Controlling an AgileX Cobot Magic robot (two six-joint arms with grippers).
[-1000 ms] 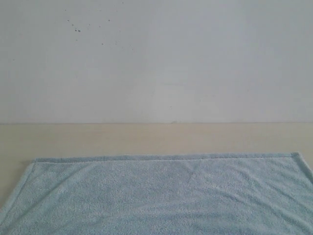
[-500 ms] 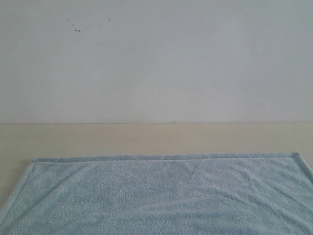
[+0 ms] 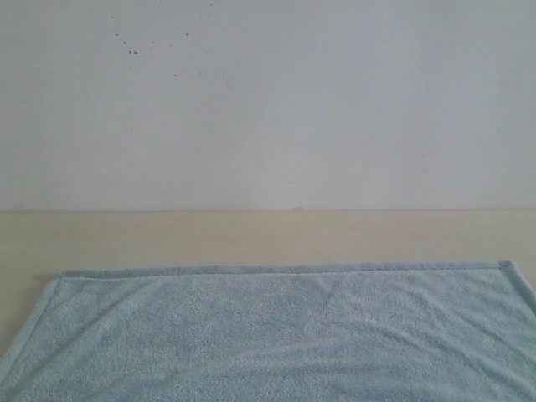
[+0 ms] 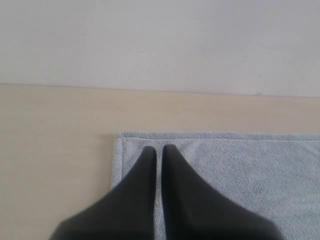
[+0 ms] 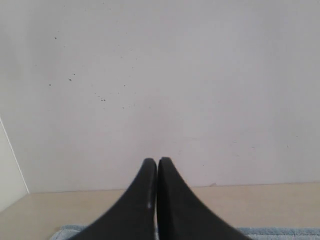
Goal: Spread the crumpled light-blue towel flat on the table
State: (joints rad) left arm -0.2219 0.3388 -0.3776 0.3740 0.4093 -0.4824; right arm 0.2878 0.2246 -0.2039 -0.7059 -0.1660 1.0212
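The light-blue towel (image 3: 276, 335) lies flat on the beige table (image 3: 251, 234), its hemmed far edge straight and both far corners showing in the exterior view. No gripper shows in that view. In the left wrist view my left gripper (image 4: 159, 148) hangs shut with nothing in it, over the towel (image 4: 240, 170) close to one of its corners. My right gripper (image 5: 157, 161) is also shut and holds nothing; it is raised and faces the wall, with only a strip of the towel's edge (image 5: 280, 232) visible below it.
A white wall (image 3: 268, 100) with a few dark specks rises behind the table. A band of bare tabletop (image 3: 268, 239) runs between the towel's far edge and the wall. Bare table (image 4: 50, 165) also lies beside the towel's corner.
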